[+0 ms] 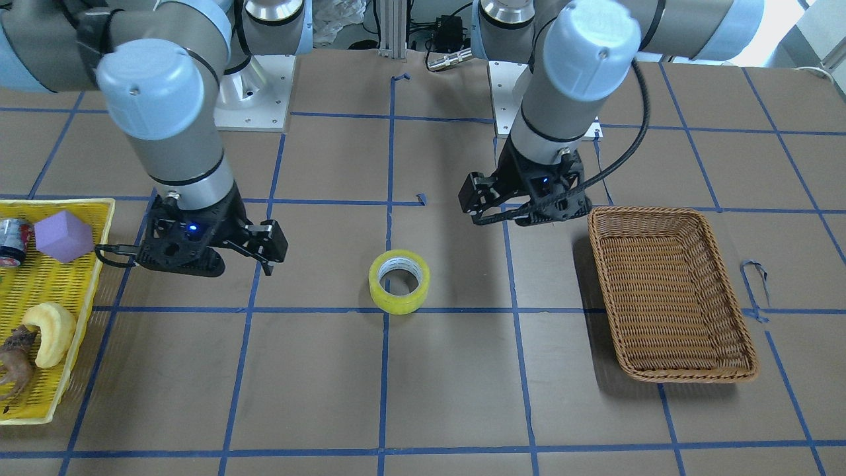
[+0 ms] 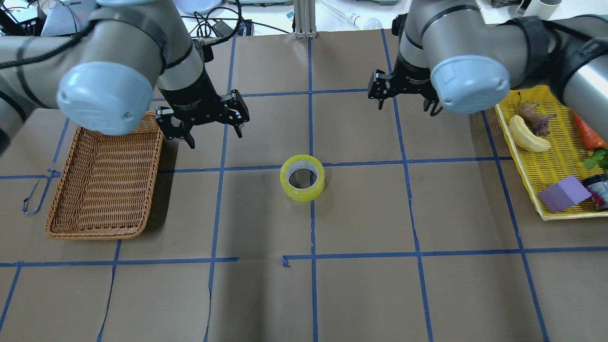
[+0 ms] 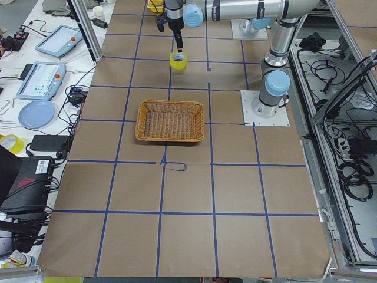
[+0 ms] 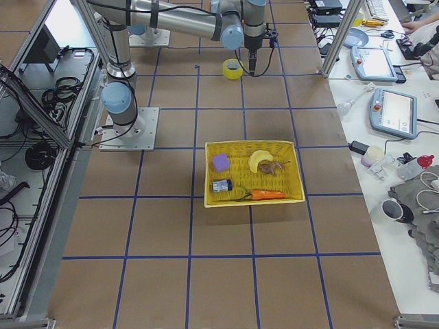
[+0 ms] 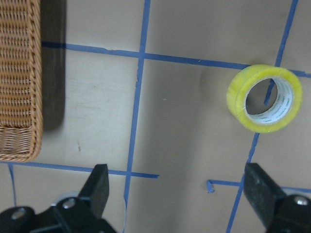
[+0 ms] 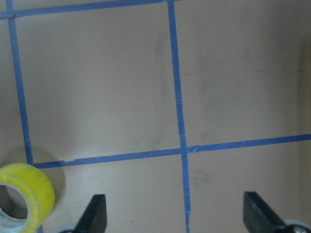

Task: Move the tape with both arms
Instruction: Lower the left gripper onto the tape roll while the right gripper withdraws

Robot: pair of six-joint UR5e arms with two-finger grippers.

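The yellow tape roll (image 1: 399, 281) stands on its flat side on the brown table, on a blue grid line at the centre. It also shows in the overhead view (image 2: 302, 177), in the left wrist view (image 5: 265, 98) and at the lower left edge of the right wrist view (image 6: 24, 196). My left gripper (image 2: 216, 137) hovers open and empty beside the wicker basket, apart from the tape; its fingers (image 5: 99, 187) are spread wide. My right gripper (image 2: 407, 107) hovers open and empty on the other side of the tape, its fingers (image 6: 95, 213) also spread.
An empty brown wicker basket (image 2: 95, 232) lies on my left side. A yellow plastic tray (image 2: 570, 214) on my right side holds a purple block (image 2: 563, 194), a pale yellow crescent toy (image 2: 527, 135), a carrot toy and other small items. Blue tape lines grid the table.
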